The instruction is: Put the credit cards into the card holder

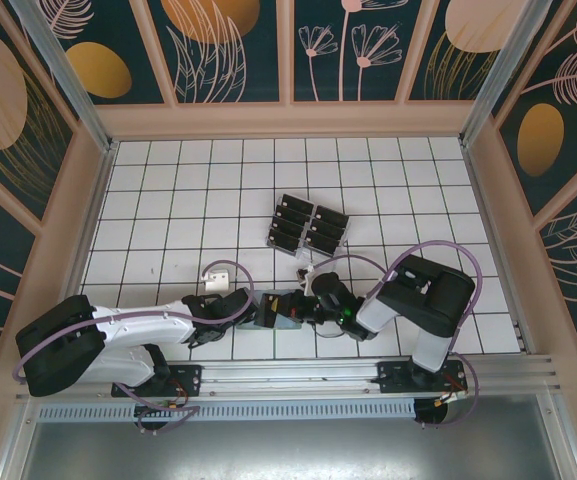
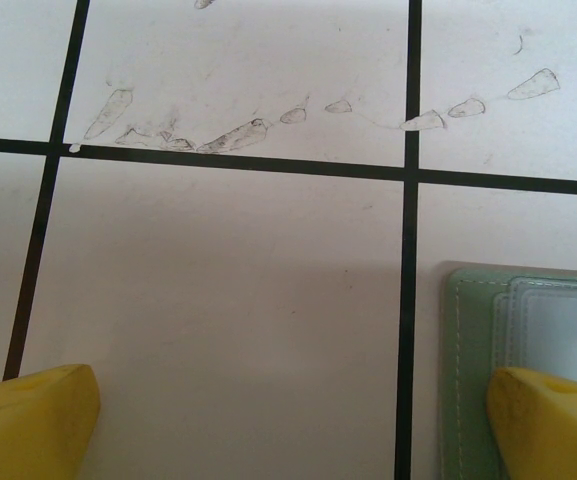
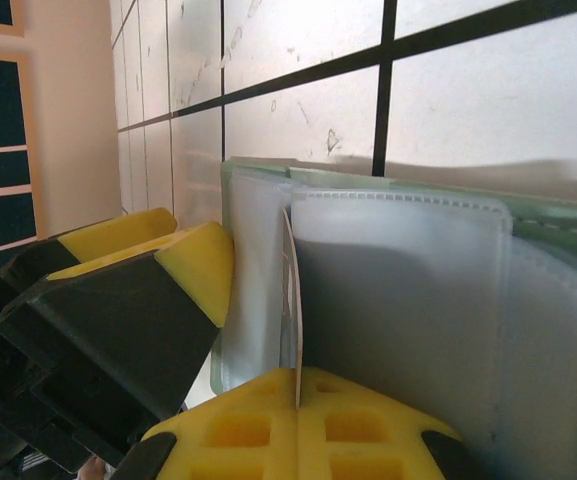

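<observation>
Right tool [image 3: 297, 388] tight on a credit card over the card holder — left tool [image 2: 293, 412] wide, astride its edge.

The whole tiled surface [image 1: 168, 200] is viewed from above and behind the arm bases [image 1: 158, 383] by the top external camera. The left wrist camera is pointed straight down, close over the tiles; the right wrist camera is held low, at a grazing angle. The card holder [image 2: 460, 380] is shared by both wrist views
</observation>
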Robot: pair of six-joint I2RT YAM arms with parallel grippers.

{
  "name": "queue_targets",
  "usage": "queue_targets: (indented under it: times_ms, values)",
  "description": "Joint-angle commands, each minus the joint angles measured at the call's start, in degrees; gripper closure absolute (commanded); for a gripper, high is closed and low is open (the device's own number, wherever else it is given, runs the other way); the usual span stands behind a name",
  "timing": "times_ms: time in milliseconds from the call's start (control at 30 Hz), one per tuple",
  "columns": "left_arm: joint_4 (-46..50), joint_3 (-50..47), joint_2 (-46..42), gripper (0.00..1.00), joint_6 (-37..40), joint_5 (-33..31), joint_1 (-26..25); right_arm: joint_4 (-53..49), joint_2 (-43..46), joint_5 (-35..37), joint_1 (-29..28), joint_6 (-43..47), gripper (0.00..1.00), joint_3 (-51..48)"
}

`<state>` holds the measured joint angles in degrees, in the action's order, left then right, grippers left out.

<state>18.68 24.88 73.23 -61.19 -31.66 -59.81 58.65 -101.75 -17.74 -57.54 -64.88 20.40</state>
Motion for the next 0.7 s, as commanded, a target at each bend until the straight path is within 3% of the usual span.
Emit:
queue_targets:
  times_ms: [0,33,200,367,467,667]
  values:
    - [2.9,-1.3,0.9,0.01,-0.3,-0.8,-0.2,-6.7,-1.8,-1.9,0.5,1.6,1.0,0.6]
    - [2.9,-1.3,0.9,0.01,-0.3,-0.8,-0.2,-7.0,-1.6,-2.1,0.6,2.0,0.99,0.8]
    - [2.9,-0.8,0.6,0.01,-0.2,-0.6,-0.2,-13.9,3.1,-1.2,0.9,4.9,0.74,1.9]
    - [2.8,-0.6,-0.4,0.01,-0.2,-0.5,-0.2,-25.4,9.5,2.8,0.9,8.7,0.59,3.5]
    - [3.0,-0.5,-0.8,0.01,-0.1,-0.7,-0.2,-29.0,12.5,4.2,1.3,9.7,0.56,3.4]
    - [3.9,-0.2,-1.8,0.01,-0.1,-1.1,-0.2,-35.4,17.5,6.8,1.5,11.3,0.57,4.0]
